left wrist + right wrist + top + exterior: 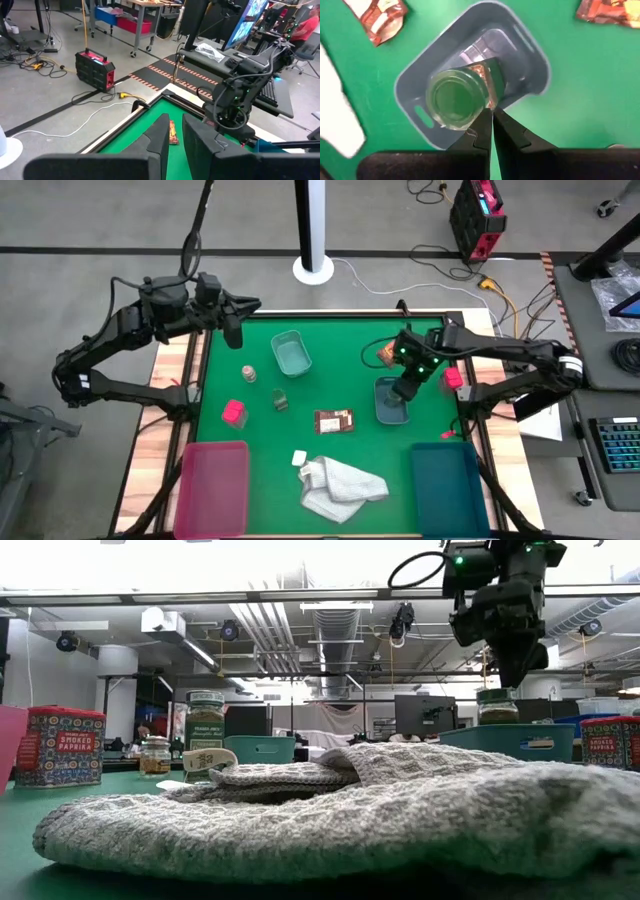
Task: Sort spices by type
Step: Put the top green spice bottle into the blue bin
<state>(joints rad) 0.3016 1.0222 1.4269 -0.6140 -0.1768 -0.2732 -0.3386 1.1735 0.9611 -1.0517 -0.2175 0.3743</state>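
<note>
A greenish jar (pixel 456 98) stands upright in a small grey-blue tray (pixel 527 60) on the green mat's right side. My right gripper (pixel 492 117) hangs shut, pointing down, just over the jar's rim (pixel 497 693); no touch shows. My left gripper (pixel 174 145) is raised at the mat's far left corner (pixel 232 330), its fingers a narrow gap apart with nothing between them. On the mat stand a clear jar (pixel 248 373), another greenish jar (pixel 280 398) and red blocks (pixel 234 413) (pixel 453 377). Packets (pixel 333 421) (pixel 385 355) lie flat.
A pale teal tray (pixel 291 352) stands at the far middle. A white knitted cloth (pixel 340 485) lies at the near middle, between a pink bin (pixel 212 485) and a dark teal bin (pixel 450 485). Free mat lies around the brown packet.
</note>
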